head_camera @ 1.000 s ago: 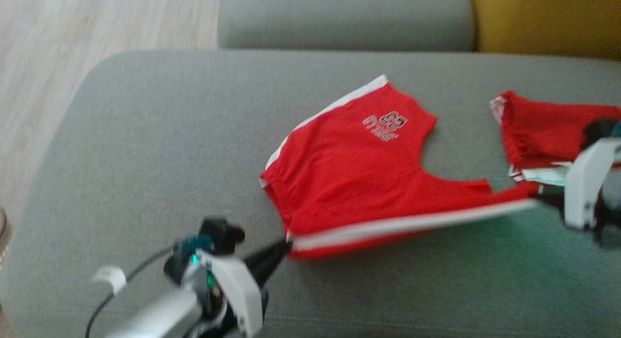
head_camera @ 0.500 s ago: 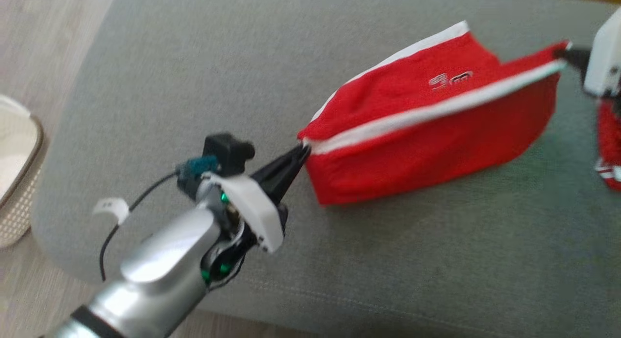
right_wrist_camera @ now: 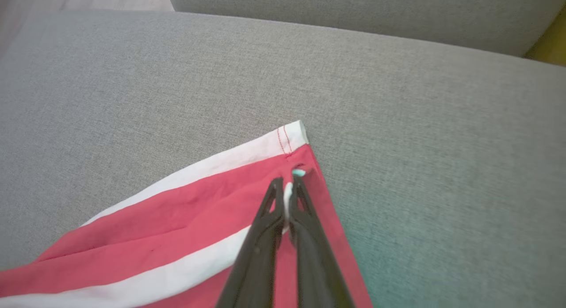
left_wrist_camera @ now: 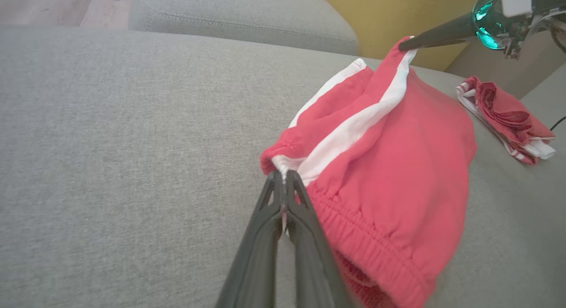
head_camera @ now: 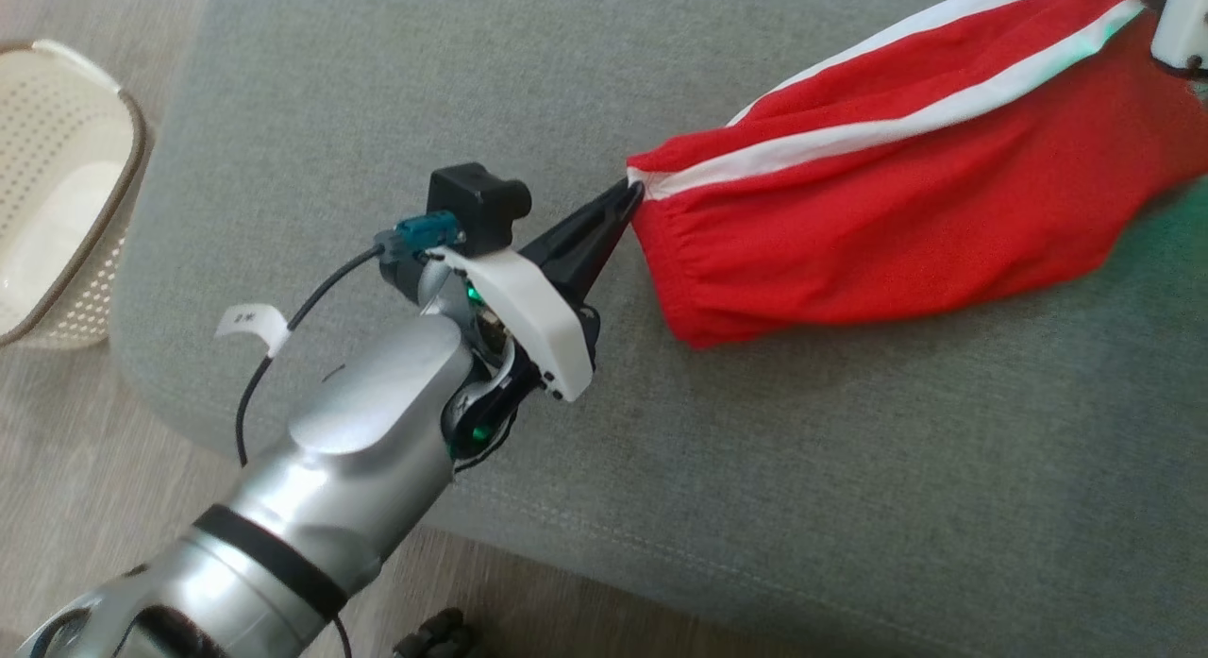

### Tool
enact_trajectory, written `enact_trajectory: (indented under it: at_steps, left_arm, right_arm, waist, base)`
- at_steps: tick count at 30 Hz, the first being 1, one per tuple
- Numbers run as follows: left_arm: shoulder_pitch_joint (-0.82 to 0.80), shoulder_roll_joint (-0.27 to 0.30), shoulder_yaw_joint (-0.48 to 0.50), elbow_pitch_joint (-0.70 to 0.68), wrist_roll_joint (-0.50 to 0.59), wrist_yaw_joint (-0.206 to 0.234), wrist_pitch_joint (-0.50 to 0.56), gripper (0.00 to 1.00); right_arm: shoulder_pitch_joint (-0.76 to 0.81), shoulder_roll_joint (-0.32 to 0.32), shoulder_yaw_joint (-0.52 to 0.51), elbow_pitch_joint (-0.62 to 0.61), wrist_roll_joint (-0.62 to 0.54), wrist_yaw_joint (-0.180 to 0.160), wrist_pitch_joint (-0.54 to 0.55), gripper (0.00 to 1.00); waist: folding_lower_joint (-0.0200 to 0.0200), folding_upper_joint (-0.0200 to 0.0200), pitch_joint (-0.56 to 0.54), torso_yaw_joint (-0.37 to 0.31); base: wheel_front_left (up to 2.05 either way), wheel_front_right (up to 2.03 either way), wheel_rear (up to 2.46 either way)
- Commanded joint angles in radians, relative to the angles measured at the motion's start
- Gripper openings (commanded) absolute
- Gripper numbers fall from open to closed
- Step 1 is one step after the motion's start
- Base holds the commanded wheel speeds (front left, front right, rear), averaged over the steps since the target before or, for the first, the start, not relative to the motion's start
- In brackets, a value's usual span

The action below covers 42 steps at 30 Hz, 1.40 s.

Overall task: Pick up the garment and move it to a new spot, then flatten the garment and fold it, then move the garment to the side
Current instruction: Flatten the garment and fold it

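Head view: garment [head_camera: 906, 224] was flat, near edge now brought over to far edge; fold nearly done
Left gripper [head_camera: 629, 195]: pinching its waistband
Right gripper [right_wrist_camera: 287, 186]: pinching its hem corner

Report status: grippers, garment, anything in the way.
Left gripper shut on waistband corner of red shorts. Right gripper shut on hem corner. Shorts stretched between them over grey sofa. Another red garment lies nearby.

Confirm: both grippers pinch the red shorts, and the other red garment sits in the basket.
Wrong: the other red garment lies on the sofa, not in the basket, per the left wrist view. Left gripper and right gripper do pinch the red shorts.
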<state>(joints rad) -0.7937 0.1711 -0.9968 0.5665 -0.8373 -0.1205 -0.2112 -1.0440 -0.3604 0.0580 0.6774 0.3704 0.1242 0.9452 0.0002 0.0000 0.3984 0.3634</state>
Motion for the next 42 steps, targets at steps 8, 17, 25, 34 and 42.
enact_trajectory:
  at_steps: [8,17,25,34,42]
  left_arm:
    - [-0.090,-0.018,0.031,0.060,-0.011,-0.009,-0.043,0.05]
    - [-0.115,-0.034,0.094,0.099,0.012,-0.010,-0.050,1.00]
    - [-0.063,-0.039,0.189,0.108,0.070,-0.006,-0.050,1.00]
    - [0.080,-0.023,0.423,0.024,0.133,0.037,-0.050,1.00]
    - [0.247,-0.039,0.600,-0.125,0.260,0.071,-0.050,1.00]
  right_arm:
    - [-0.088,0.023,0.014,0.037,-0.056,0.007,-0.092,0.00]
    - [-0.134,0.051,-0.027,0.118,-0.102,0.007,-0.239,1.00]
    - [-0.082,0.054,-0.025,0.136,-0.085,0.007,-0.418,1.00]
    - [0.101,0.067,0.084,0.035,0.056,0.007,-0.711,1.00]
    - [0.305,0.045,0.147,-0.105,0.105,0.007,-0.929,1.00]
  waist:
    - [-0.0002,0.0000,0.043,0.020]
    - [-0.0002,0.0000,0.055,0.005]
    - [-0.0002,0.0000,-0.006,-0.024]
    - [-0.0002,0.0000,-0.142,-0.096]
    - [-0.0002,0.0000,-0.251,-0.167]
  base:
    - [0.00,0.00,0.00]
    - [0.00,0.00,0.00]
    - [0.00,0.00,0.00]
    - [0.00,0.00,0.00]
    - [0.00,0.00,0.00]
